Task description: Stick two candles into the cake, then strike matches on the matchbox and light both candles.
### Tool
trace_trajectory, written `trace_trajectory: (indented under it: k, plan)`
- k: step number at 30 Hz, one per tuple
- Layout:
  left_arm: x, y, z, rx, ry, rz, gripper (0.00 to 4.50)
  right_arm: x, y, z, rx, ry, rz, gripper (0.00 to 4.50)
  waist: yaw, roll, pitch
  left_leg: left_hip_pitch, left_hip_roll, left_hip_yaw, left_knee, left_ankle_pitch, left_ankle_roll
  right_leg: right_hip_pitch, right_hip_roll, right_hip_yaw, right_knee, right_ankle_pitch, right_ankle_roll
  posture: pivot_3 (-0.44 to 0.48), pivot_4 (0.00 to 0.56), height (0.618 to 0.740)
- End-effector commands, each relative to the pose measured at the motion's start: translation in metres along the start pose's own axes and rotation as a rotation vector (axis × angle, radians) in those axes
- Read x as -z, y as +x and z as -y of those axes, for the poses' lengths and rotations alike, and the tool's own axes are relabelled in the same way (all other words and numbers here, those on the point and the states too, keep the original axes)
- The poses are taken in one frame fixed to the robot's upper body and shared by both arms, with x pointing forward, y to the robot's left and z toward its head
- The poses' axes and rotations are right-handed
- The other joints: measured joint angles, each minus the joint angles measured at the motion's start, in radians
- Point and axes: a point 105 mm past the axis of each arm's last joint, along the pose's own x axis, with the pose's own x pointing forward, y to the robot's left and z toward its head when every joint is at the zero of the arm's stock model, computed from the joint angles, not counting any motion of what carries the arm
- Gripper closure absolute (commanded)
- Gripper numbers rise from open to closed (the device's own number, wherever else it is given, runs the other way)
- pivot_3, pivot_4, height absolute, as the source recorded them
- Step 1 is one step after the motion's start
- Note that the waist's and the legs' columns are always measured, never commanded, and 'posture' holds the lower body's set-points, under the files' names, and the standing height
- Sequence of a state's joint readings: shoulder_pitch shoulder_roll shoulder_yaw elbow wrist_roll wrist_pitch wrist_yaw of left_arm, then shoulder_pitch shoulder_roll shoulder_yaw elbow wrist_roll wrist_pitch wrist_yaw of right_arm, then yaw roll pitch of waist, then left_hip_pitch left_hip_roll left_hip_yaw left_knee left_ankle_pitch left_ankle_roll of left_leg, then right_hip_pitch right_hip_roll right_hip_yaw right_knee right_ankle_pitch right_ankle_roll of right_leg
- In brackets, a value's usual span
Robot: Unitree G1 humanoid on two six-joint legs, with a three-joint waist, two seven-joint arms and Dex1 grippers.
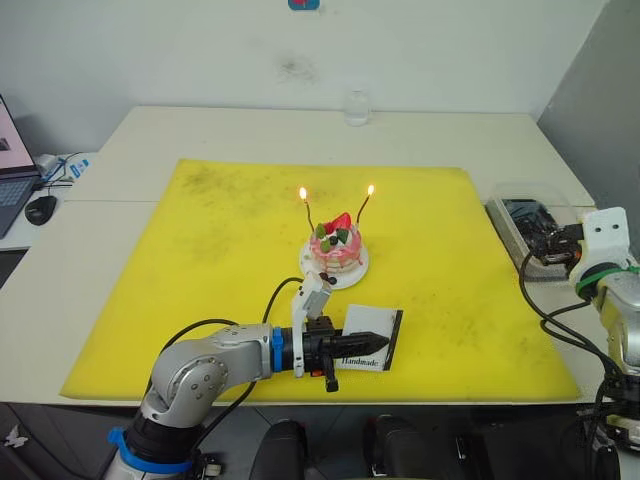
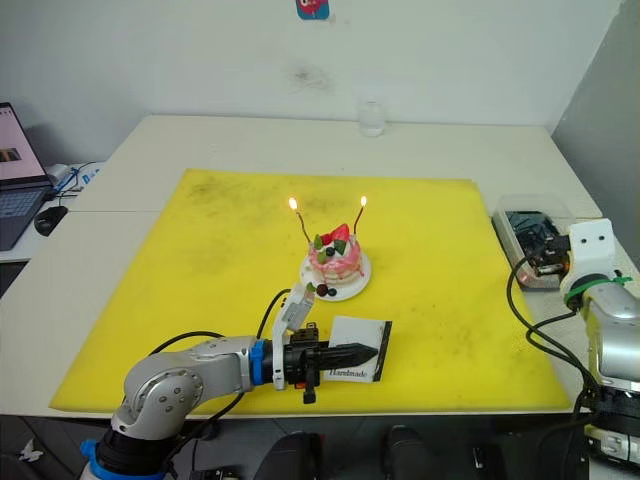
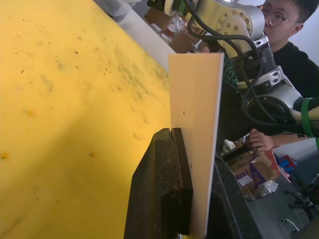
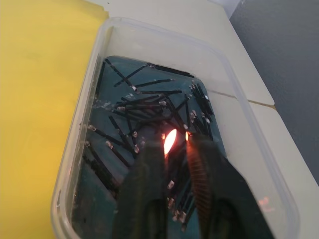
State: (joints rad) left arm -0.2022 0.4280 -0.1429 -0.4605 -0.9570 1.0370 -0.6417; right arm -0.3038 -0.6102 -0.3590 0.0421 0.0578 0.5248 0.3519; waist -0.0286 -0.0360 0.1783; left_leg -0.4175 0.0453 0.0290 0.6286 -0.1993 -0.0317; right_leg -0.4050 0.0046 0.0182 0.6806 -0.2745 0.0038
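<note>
Fingers of the left gripper (image 1: 375, 343) are pinching the matchbox (image 1: 372, 339) tight, holding it on edge just in front of the cake (image 1: 336, 251). Both candles (image 1: 307, 212) are standing in the cake and burning. Far off to the right, the right gripper (image 4: 175, 144) is letting go of a burning match (image 4: 169, 143) over a clear tray (image 4: 239, 104) of used matches, straight below its fingers, so dropping it looks like the only job left.
</note>
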Motion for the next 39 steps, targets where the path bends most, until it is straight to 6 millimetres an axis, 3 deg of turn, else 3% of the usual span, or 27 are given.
trace_trajectory:
  k: [1,7,8,11,13,16,20,23,26,31,38,39]
  plan:
    - [-0.007,0.002,0.004,0.012,0.030,0.014,4.50,-0.015,0.001,0.012,0.049,-0.012,0.082,2.46,0.000,0.000,0.000,0.000,0.000,0.000,0.000,0.000,0.000,0.000,0.000,0.000,0.000,0.000,0.000,0.000,0.150,0.740]
    - [-0.011,-0.002,-0.002,-0.023,0.027,0.023,4.50,-0.032,-0.020,0.015,0.055,-0.066,0.165,0.25,0.001,0.000,0.000,0.000,0.000,0.000,0.000,0.000,0.000,0.000,0.000,0.000,0.000,0.000,0.000,0.000,0.150,0.740]
    - [-0.012,-0.003,-0.002,-0.029,0.020,0.025,4.50,-0.038,-0.027,0.013,0.048,-0.080,0.185,0.06,0.001,0.001,0.000,0.000,0.001,-0.001,0.000,0.000,0.000,0.000,0.000,0.000,0.000,0.000,0.000,0.000,0.150,0.740]
    - [-0.010,-0.011,-0.003,-0.048,-0.037,0.004,4.50,-0.062,-0.048,-0.001,-0.017,-0.110,0.256,0.06,-0.001,0.001,0.000,0.000,0.001,-0.001,0.000,0.000,0.000,0.000,0.000,0.000,0.000,0.000,0.000,0.000,0.150,0.740]
    - [-0.005,-0.020,-0.004,-0.073,-0.081,-0.026,4.50,-0.078,-0.064,-0.020,-0.135,-0.132,0.300,0.06,-0.004,0.002,0.000,0.000,0.002,-0.001,0.000,0.000,0.000,0.000,0.000,0.000,0.000,0.000,0.000,0.000,0.150,0.740]
    - [-0.001,-0.029,-0.009,-0.137,-0.130,-0.061,4.50,-0.090,-0.085,-0.043,-0.300,-0.221,0.307,0.06,-0.001,0.002,0.000,0.001,0.002,-0.002,0.000,0.000,0.000,0.000,0.000,0.000,0.001,0.000,0.000,0.000,0.150,0.740]
    - [0.002,-0.033,-0.016,-0.208,-0.203,-0.086,4.50,-0.093,-0.103,-0.061,-0.479,-0.257,0.233,0.06,0.002,0.001,0.000,0.001,0.002,-0.003,0.000,0.000,0.000,0.001,-0.002,-0.001,0.000,0.000,0.000,0.000,0.150,0.740]
    - [0.005,-0.029,-0.030,-0.317,-0.219,-0.099,4.50,-0.088,-0.130,-0.098,-0.798,-0.248,0.170,0.06,0.004,0.001,0.000,0.001,0.000,-0.002,0.001,0.000,0.000,0.001,-0.003,-0.001,0.000,0.001,0.002,0.000,0.150,0.740]
    - [0.007,-0.026,-0.042,-0.388,-0.248,-0.094,4.50,-0.090,-0.142,-0.117,-0.939,-0.247,0.166,0.06,0.002,0.000,0.000,0.001,0.000,-0.002,0.001,0.000,0.000,0.001,-0.003,-0.001,0.000,0.001,0.002,0.000,0.150,0.740]
    - [-0.004,-0.018,-0.043,-0.358,-0.301,-0.054,4.50,-0.081,-0.153,-0.130,-1.066,-0.259,0.095,0.06,0.008,0.000,0.000,0.000,-0.001,-0.003,0.001,0.000,0.000,0.001,-0.003,-0.002,0.000,0.001,0.002,0.000,0.150,0.740]
    - [0.002,-0.023,-0.040,-0.353,-0.328,-0.095,4.50,-0.072,-0.158,-0.139,-1.108,-0.271,0.060,0.06,0.013,0.000,0.000,0.000,0.000,-0.002,0.001,0.000,0.000,0.001,-0.003,-0.001,-0.001,0.001,0.002,0.000,0.150,0.740]
    - [0.003,-0.024,-0.040,-0.359,-0.326,-0.098,4.22,-0.072,-0.158,-0.140,-1.109,-0.271,0.059,0.02,0.013,0.000,0.000,0.000,0.000,-0.003,0.001,0.000,0.000,0.001,-0.003,-0.001,-0.001,0.001,0.002,0.000,0.150,0.740]
